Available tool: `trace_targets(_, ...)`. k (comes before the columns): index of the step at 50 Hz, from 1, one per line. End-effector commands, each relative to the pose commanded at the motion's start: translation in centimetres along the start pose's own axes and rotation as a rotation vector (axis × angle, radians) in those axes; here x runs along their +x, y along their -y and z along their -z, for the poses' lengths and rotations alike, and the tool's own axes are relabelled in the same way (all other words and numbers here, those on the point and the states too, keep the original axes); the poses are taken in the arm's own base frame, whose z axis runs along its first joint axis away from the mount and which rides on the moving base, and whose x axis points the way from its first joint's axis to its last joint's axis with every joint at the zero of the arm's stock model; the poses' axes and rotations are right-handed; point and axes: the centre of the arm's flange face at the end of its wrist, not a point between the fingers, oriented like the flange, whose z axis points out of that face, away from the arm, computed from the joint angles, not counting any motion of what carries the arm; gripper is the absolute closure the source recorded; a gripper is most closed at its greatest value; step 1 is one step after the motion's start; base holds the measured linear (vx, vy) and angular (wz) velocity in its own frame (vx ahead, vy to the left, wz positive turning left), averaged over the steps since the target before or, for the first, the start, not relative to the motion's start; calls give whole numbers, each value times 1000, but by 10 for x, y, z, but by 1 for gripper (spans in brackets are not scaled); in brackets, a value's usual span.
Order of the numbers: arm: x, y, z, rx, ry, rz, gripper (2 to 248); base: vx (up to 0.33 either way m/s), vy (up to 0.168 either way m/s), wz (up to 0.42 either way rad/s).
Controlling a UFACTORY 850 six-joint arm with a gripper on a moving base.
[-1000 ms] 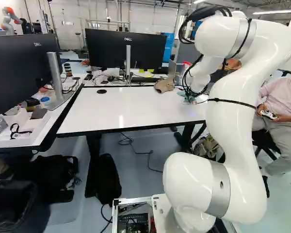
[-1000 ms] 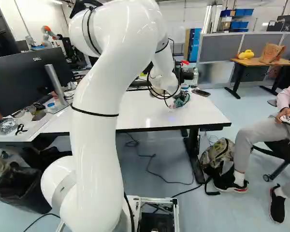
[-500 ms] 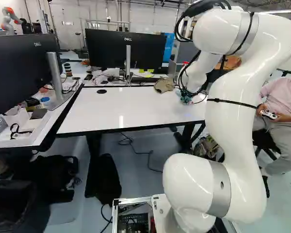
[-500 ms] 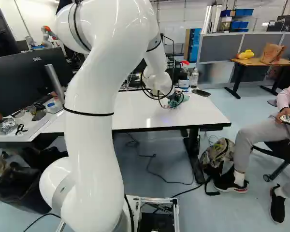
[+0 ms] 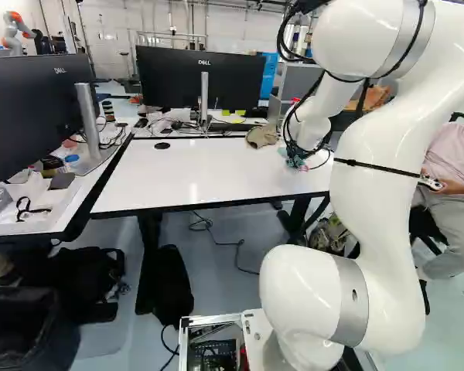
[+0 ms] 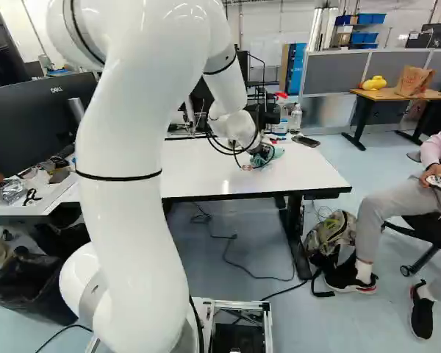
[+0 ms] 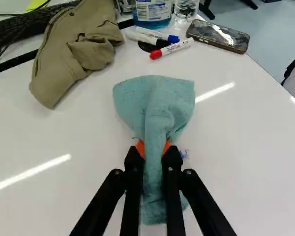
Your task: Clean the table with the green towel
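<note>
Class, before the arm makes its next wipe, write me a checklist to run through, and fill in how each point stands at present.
1. Pincer shut on the green towel: ok, it pinches the cloth between both pads.
2. Table free of marks: not ok, a small blue mark shows right beside the pincer.
3. Towel pressed firmly on the table: cannot tell.
4. Table cleared of loose items: not ok, markers and a phone lie ahead of the towel.
5. Towel clear of the tan cap: ok, bare table shows between them.
</note>
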Motion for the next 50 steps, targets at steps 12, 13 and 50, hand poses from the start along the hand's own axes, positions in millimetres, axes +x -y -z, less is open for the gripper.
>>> trace_targets(12,-15,-5,17,-6,13,-6,200,0,0,0)
trace_targets(13,-17,-5,18,-7,14,-7,200,0,0,0)
trace_targets(50,-22,-40,24,-52,17,-54,200,0,0,0)
